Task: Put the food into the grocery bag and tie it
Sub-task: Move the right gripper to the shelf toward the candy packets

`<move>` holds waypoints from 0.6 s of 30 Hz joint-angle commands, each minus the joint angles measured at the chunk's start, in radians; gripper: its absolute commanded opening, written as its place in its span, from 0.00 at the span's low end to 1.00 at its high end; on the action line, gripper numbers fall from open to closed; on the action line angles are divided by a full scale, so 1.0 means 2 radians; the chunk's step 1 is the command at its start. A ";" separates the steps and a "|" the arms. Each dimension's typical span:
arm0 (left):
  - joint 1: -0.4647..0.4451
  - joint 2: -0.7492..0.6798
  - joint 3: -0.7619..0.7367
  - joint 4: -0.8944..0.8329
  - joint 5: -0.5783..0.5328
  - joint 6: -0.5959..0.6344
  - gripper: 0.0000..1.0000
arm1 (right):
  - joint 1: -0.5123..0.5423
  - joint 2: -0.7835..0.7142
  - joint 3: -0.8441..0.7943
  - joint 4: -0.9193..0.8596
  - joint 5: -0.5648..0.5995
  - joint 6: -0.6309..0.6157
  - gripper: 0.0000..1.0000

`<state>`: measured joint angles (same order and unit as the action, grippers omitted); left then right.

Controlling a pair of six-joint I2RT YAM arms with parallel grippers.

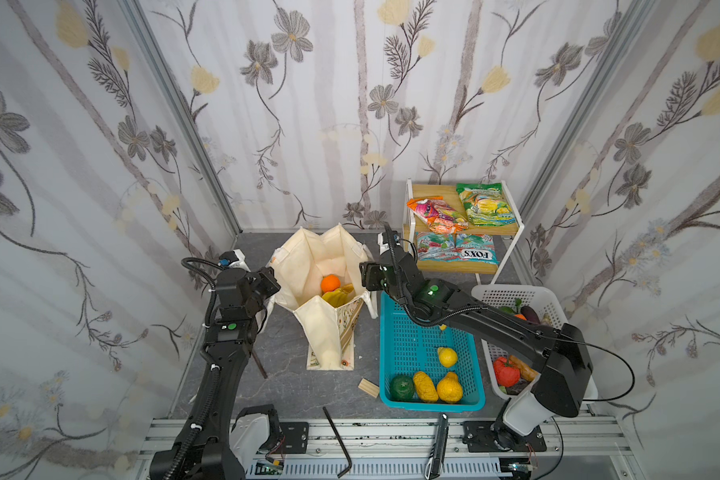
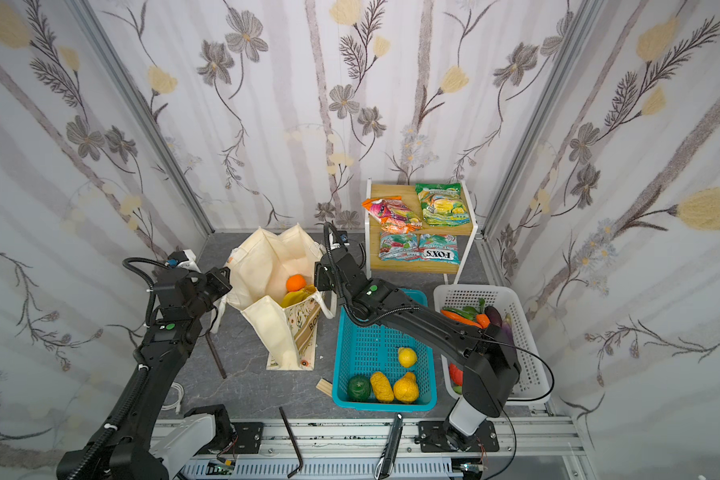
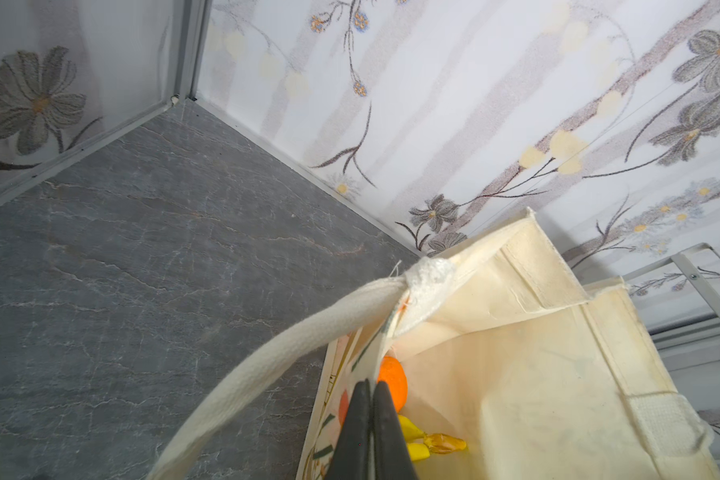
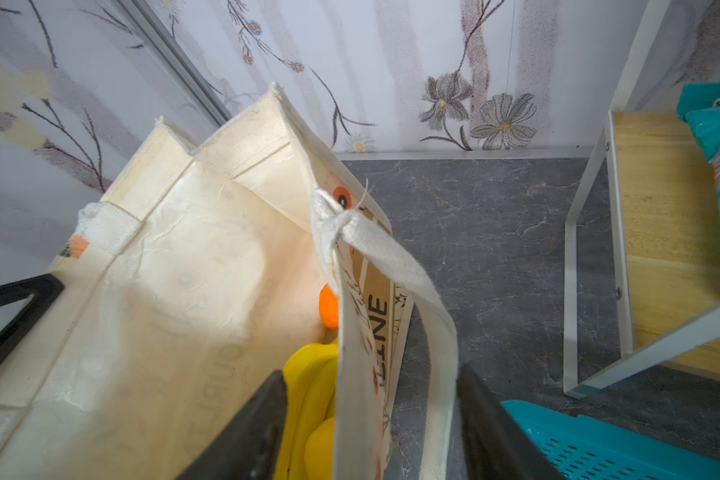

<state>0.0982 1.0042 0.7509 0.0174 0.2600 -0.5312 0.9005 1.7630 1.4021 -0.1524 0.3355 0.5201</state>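
At the middle of the grey table [image 1: 292, 386] — grocery bag [image 1: 304, 257]: stands upright with its mouth spread wide; the tan lettered band shows on its right outer wall
Inside the bag: orange [image 1: 330, 283] and toy banana bunch [image 1: 337, 297] lie at the bottom, touching each other; both wrist views show them too
Left gripper [image 3: 368, 415]: jaws pressed together at the bag's left rim, near the knotted end of the left-side handle [image 3: 267, 365]; whether cloth is pinched between them cannot be told
Right gripper [image 4: 371, 372]: jaws stand wide apart, straddling the bag's right wall and the right-side handle [image 4: 400, 266] — one finger inside above the bananas, the other outside over the table
Lemon [image 1: 447, 356]: in the teal basket [image 1: 408, 336] just right of the bag, lying alone near its middle
Front end of the teal basket: dark green round fruit [image 1: 402, 387] and two knobbly yellow fruits [image 1: 437, 386] in a row
Orange packet [image 1: 435, 214] and green packet [image 1: 485, 203]: side by side on the top board of the wooden shelf [image 1: 429, 193] at the back right, well apart from the bag
FOX'S packets [image 1: 458, 248]: on the shelf's lower board
White basket [image 1: 516, 295]: right of the teal one, holding vegetables partly hidden behind the right arm
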 commanded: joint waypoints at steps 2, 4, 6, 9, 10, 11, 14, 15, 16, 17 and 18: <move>-0.002 0.003 -0.001 0.024 0.051 -0.002 0.00 | 0.003 -0.053 -0.018 0.046 -0.008 -0.025 1.00; -0.005 -0.009 -0.006 0.024 0.035 0.003 0.00 | 0.002 -0.094 -0.036 0.062 0.022 -0.026 1.00; -0.007 -0.019 -0.009 0.024 0.026 0.011 0.00 | 0.001 -0.139 -0.058 0.072 0.071 -0.005 1.00; -0.007 -0.019 -0.012 0.028 0.029 0.013 0.00 | -0.018 -0.210 -0.105 0.096 0.104 0.028 1.00; -0.007 -0.019 -0.013 0.033 0.036 0.013 0.00 | -0.031 -0.234 -0.123 0.106 0.101 0.044 1.00; -0.007 -0.019 -0.017 0.042 0.048 0.015 0.00 | -0.054 -0.261 -0.146 0.116 0.093 0.063 1.00; -0.008 -0.028 -0.026 0.054 0.050 0.015 0.00 | -0.121 -0.334 -0.221 0.167 0.028 0.108 1.00; -0.008 -0.031 -0.026 0.055 0.047 0.016 0.00 | -0.147 -0.352 -0.240 0.181 -0.007 0.120 1.00; -0.008 -0.033 -0.028 0.056 0.046 0.018 0.00 | -0.173 -0.363 -0.249 0.185 -0.038 0.132 1.00; -0.008 -0.033 -0.028 0.057 0.050 0.019 0.00 | -0.203 -0.370 -0.254 0.180 -0.072 0.147 1.00; -0.008 -0.033 -0.027 0.059 0.058 0.021 0.00 | -0.230 -0.374 -0.255 0.171 -0.100 0.161 1.00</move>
<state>0.0822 0.9428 0.6994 0.0849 0.3405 -0.5034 0.5339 1.0378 0.9150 0.1211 0.3386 0.7208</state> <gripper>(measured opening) 0.051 0.995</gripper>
